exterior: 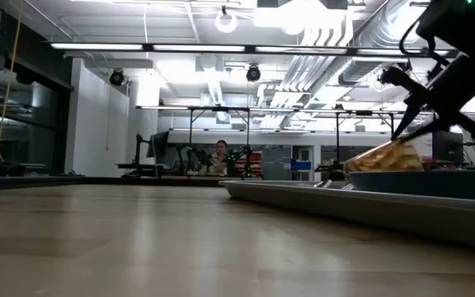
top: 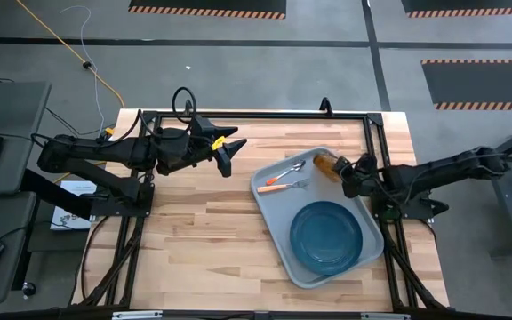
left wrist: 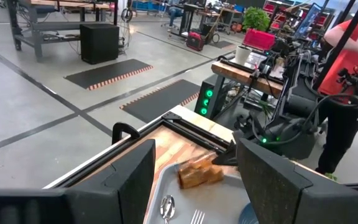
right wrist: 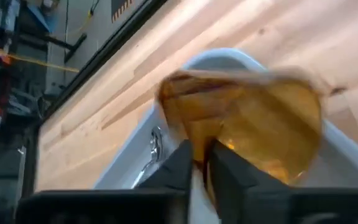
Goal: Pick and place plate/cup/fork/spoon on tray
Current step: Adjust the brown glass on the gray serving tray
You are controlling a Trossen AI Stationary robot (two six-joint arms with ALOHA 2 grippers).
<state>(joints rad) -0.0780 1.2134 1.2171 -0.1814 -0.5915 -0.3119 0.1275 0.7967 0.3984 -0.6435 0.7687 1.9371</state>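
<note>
The pale tray (top: 267, 194) lies on the right half of the wooden table. It holds the blue plate (top: 327, 236) on its near part and the orange-handled fork (top: 283, 186) and the spoon (top: 289, 170) on its far left part. The amber cup (top: 326, 164) is tipped on its side over the tray's far right corner, with my right gripper (top: 343, 171) shut on it. In the low view the cup (exterior: 383, 157) shows tilted above the tray's rim. My left gripper (top: 228, 153) hangs open over the table left of the tray, with nothing between its fingers. My right gripper pinches the cup's wall (right wrist: 201, 142) between its two fingers, which stand close together with a thin strip of amber between them. The fingers come slanting down from the table's right side. The cup is tilted onto its side; whether it rests on the tray I cannot tell.
Black frame rails (top: 256, 116) run along the table's far edge and both sides. Bare wood (top: 194, 240) lies between the left arm and the tray. In the left wrist view a person in a red shirt (left wrist: 353, 68) stands beyond the table's right side.
</note>
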